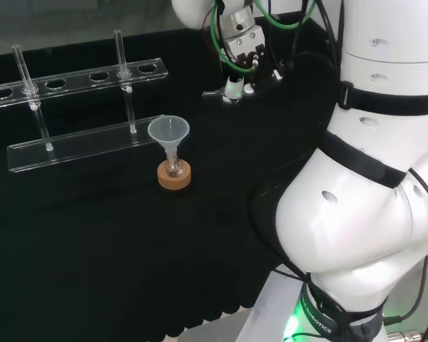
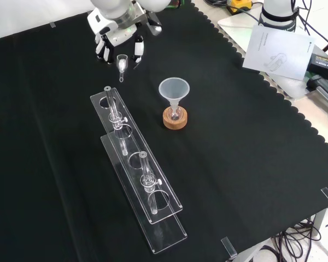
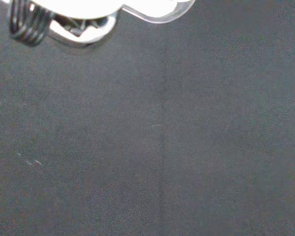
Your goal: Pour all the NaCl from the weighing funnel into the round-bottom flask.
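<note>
Where the black cloth worktop (image 2: 251,164) lies barest, near its middle, we see a small clear round-bottom flask (image 2: 175,114) seated on a tan cork ring stand (image 2: 175,120), with a translucent plastic funnel (image 2: 174,89) resting upright in its neck. We cannot tell whether anything lies inside the flask.

At the top of the front view, we find the black and white hand (image 2: 120,34) with its fingers (image 2: 138,50) pointing down toward the cloth. Between them sits a small clear glass weighing funnel (image 2: 122,64); the fingers are grasping it, but we cannot tell what it holds. It is well apart from the flask, up and to the left in the front view.

A long clear acrylic tube rack (image 2: 139,174) lies to the left of the flask in the front view, carrying two clear glass tubes (image 2: 114,105). White paper sheets (image 2: 279,46) rest off the cloth's upper right edge.
</note>
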Motion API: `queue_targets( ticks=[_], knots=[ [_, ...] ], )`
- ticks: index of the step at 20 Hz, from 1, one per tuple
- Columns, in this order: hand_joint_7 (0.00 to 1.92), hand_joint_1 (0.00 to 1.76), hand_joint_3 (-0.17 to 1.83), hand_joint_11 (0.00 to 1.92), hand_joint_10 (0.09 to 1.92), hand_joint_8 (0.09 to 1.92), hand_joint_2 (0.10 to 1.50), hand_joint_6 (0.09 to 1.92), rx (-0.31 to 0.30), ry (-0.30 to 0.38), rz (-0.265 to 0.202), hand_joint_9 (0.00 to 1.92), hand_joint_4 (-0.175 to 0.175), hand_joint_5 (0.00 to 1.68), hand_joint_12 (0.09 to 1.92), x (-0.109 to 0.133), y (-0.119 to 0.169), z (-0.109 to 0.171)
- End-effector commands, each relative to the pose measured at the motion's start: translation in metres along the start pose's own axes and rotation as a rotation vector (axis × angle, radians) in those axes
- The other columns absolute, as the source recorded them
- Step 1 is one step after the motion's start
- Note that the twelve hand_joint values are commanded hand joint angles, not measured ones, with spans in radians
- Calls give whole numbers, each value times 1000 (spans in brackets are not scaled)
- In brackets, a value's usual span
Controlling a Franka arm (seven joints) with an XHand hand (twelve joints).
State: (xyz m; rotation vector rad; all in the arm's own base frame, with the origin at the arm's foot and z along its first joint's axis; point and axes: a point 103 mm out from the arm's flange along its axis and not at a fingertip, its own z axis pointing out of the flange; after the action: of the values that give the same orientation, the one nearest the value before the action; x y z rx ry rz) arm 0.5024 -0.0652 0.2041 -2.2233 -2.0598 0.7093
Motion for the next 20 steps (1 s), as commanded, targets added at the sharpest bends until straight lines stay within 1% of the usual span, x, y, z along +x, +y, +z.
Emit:
queue_targets(
  ticks=[1, 4, 10, 17, 20],
  knots=[
    [603, 1125, 663, 822, 341, 645, 647, 662, -9, -15, 34, 997, 175, 1281, 1036, -6, -30, -15],
    [602, 1125, 662, 823, 340, 646, 647, 662, -20, -7, 40, 998, 175, 1281, 1036, -8, -40, -23],
    [601, 1125, 661, 825, 339, 649, 648, 664, -20, -31, 51, 1004, 175, 1280, 1035, -2, -64, -37],
    [599, 1124, 660, 827, 336, 651, 649, 666, -41, -57, 40, 1007, 175, 1278, 1035, 23, -102, -52],
    [598, 1124, 660, 827, 334, 651, 650, 667, -27, -67, 40, 1008, 175, 1278, 1034, 33, -115, -53]
  ],
)
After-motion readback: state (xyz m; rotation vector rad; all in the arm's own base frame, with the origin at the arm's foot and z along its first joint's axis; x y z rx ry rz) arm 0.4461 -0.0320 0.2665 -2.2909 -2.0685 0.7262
